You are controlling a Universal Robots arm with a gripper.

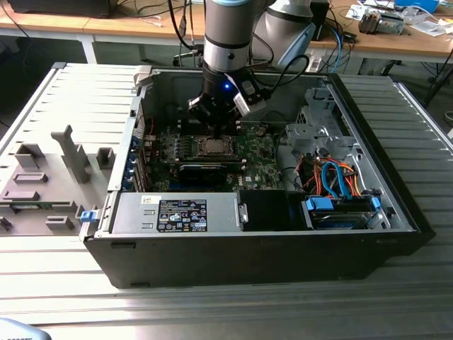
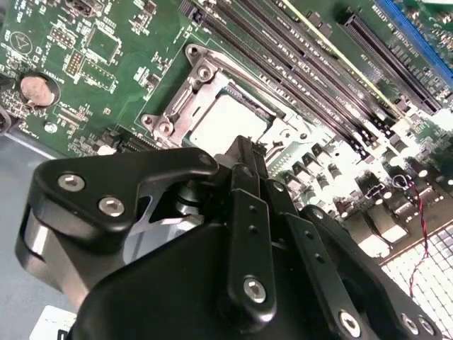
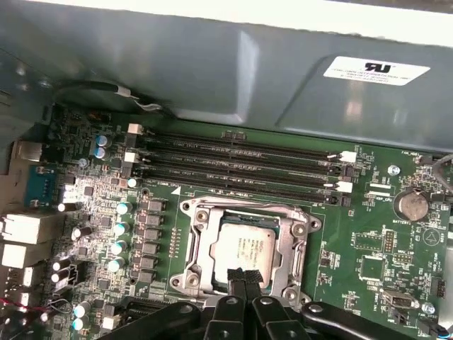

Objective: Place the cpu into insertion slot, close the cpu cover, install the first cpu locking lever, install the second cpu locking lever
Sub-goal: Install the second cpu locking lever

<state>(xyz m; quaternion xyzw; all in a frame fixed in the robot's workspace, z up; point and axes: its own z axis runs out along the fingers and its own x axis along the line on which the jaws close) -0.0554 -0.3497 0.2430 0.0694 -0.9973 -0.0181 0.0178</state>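
While the arm hangs inside the open computer case (image 1: 396,212), the gripper (image 3: 244,278) sits just above the near edge of the chip (image 3: 244,244), its two black fingertips (image 3: 237,276) drawn together with no gap showing between them and nothing held. Chip: seated flat in the socket (image 3: 205,237), silver top up, square to the rim, as both wrist views show. Cover frame (image 3: 244,212): appears to lie down around the chip, its window framing the metal top, though whether it is fully flat cannot be told. Locking levers: a thin rod (image 2: 233,67) runs along one side of the socket in the second wrist view; whether it is latched cannot be told. Green board (image 3: 382,248): memory slots (image 3: 233,166) just beyond the socket, coin battery (image 3: 409,205) well to one side. Step in hand, by judgement: placing is done and the work stands at the cover or the first lever. The next move would call for the closed tips to catch a slim rod and press it sideways under its hook without scraping the chip.
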